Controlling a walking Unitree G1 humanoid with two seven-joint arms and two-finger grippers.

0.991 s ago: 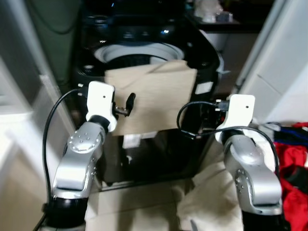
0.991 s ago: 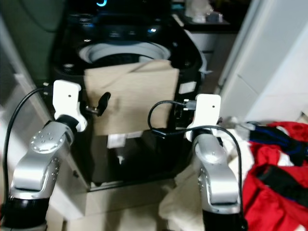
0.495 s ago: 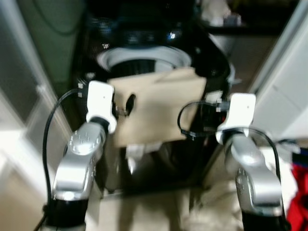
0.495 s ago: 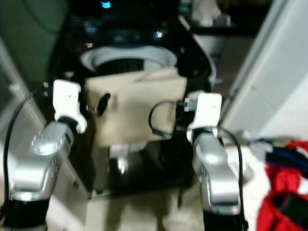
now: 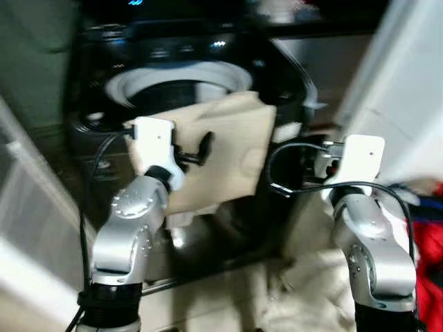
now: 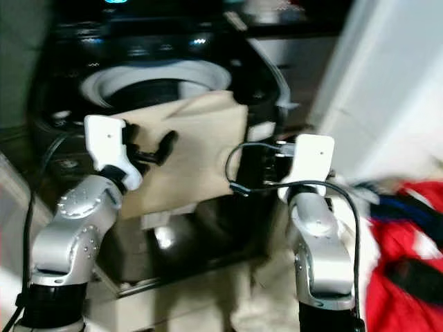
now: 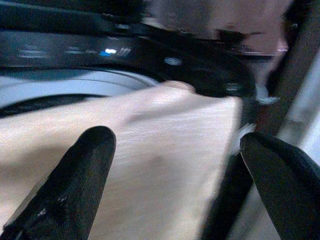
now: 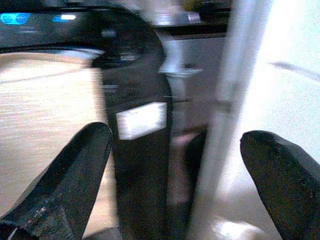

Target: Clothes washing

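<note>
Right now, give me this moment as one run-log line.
phase: at washer | beige cloth: draped over drum rim | left gripper: open, before cloth | right gripper: open, beside washer | red clothes: floor, right

A black top-loading washing machine (image 5: 291, 76) with a pale grey-white drum rim (image 5: 173, 75) and small blue lights on its panel (image 7: 107, 51). A plain beige cloth (image 5: 228, 149) – no pattern – drapes over its front. Two silver arms with white wrist blocks and black fingers (image 7: 75, 175). Red clothing (image 6: 408, 263) with a dark blue stripe lies on cream fabric (image 5: 304, 297) – right of the machine
</note>
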